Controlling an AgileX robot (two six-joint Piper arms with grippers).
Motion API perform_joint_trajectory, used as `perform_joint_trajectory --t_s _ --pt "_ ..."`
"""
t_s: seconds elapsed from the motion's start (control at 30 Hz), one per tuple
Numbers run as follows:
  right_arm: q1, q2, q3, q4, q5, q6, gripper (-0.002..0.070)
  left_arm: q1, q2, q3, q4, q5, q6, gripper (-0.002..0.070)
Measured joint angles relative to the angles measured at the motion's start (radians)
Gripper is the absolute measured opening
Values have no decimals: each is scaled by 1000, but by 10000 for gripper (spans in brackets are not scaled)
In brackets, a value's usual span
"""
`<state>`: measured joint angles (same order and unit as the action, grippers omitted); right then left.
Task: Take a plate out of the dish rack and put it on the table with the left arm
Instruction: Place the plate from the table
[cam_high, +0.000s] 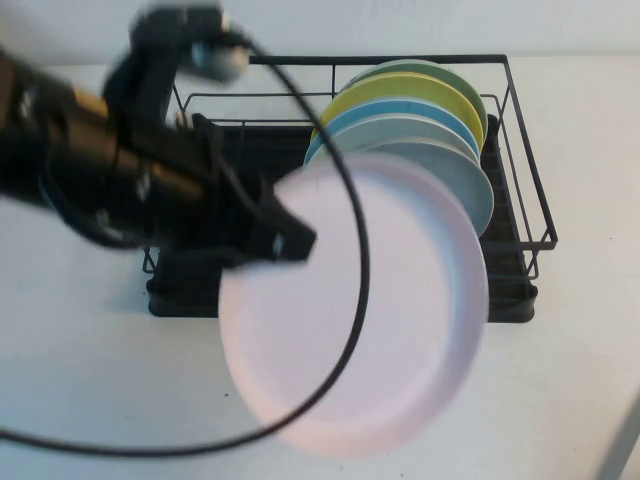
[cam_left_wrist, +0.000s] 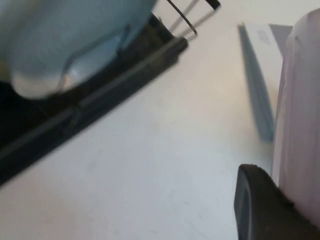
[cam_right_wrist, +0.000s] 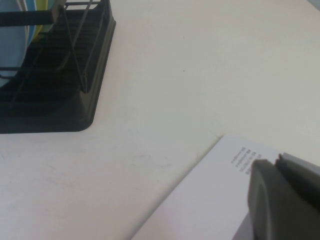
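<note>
My left gripper (cam_high: 290, 240) is shut on the left rim of the pale pink plate (cam_high: 370, 310) and holds it in the air, tilted, in front of the black dish rack (cam_high: 520, 200) and above the white table (cam_high: 80, 380). In the left wrist view the plate's edge (cam_left_wrist: 302, 100) runs beside one black finger (cam_left_wrist: 260, 210), with the rack (cam_left_wrist: 100, 95) behind. My right gripper (cam_right_wrist: 282, 200) shows low over the table, off to the rack's right side.
The rack still holds several upright plates: a grey-blue one (cam_high: 450, 165) in front, then blue, yellow (cam_high: 400, 92) and green. A white printed sheet (cam_right_wrist: 210, 200) lies on the table under my right gripper. A black cable (cam_high: 355, 300) loops across the pink plate.
</note>
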<state>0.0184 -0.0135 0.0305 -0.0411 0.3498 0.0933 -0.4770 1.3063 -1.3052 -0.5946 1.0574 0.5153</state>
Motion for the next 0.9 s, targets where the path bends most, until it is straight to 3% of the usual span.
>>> perform_joint_trajectory --t_s 0.13,0.33,0.53,0.73,0.8,0.9 --pt "0 0 0 0 0 0 -20 49 -41 283 -237 -72 105 83" --pt "0 0 0 0 0 0 -20 64 -35 695 -622 -370 302 83" --pt "0 0 0 0 0 0 -20 71 111 809 -1018 -520 638 83" --pt "0 0 0 0 0 0 -20 71 247 770 -1127 -509 798 98" --pt "0 0 0 0 0 0 -20 71 274 755 -1132 -513 837 146" --pt "0 0 0 0 0 0 -20 71 290 747 -1130 -565 889 281"
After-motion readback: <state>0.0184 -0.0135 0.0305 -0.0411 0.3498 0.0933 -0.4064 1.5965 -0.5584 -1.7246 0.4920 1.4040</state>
